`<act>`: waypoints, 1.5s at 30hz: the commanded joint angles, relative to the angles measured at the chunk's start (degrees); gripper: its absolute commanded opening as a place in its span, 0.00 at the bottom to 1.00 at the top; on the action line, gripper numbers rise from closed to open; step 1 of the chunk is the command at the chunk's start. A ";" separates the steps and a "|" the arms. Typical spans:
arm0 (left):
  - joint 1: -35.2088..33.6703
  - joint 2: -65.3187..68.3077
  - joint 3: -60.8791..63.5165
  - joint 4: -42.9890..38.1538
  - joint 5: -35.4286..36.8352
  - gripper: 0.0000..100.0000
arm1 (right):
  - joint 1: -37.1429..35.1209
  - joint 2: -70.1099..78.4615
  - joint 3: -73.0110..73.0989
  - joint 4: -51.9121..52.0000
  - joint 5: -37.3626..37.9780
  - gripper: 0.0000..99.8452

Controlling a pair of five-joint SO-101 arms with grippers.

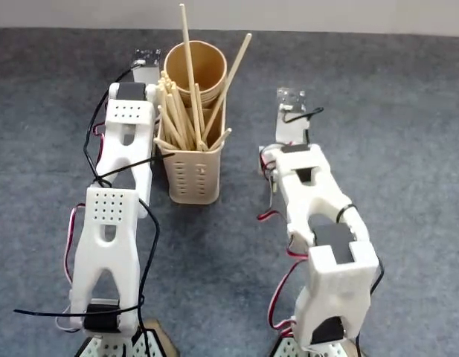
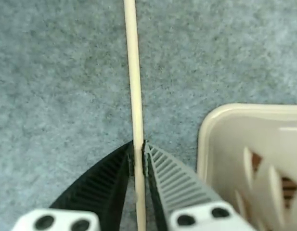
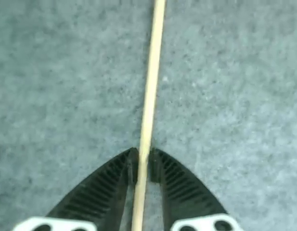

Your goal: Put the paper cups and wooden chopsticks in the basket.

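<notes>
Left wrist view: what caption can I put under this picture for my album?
Left gripper shut on one wooden chopstick, just beside the basket, over a grey surface.

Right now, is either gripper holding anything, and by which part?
Both. The left gripper pinches a chopstick along its shaft; the right gripper pinches a second chopstick likewise.

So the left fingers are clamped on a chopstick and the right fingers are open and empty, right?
Not quite. The right gripper is shut too, on a second chopstick, as the right wrist view shows. The left gripper does clamp the first chopstick.
</notes>
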 commanded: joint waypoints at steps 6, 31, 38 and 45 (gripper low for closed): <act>-5.67 -1.89 -6.46 2.64 0.62 0.01 | 3.56 0.31 -10.95 11.74 4.31 0.00; 26.33 -91.65 13.67 15.74 -19.34 0.00 | 2.68 -110.46 16.57 18.68 9.23 0.00; 23.60 -109.76 57.01 -8.18 -18.81 0.00 | 2.24 -118.81 38.81 3.82 8.79 0.00; 21.93 -104.66 71.69 -34.64 -15.12 0.00 | 2.24 -117.23 38.90 -3.30 7.91 0.00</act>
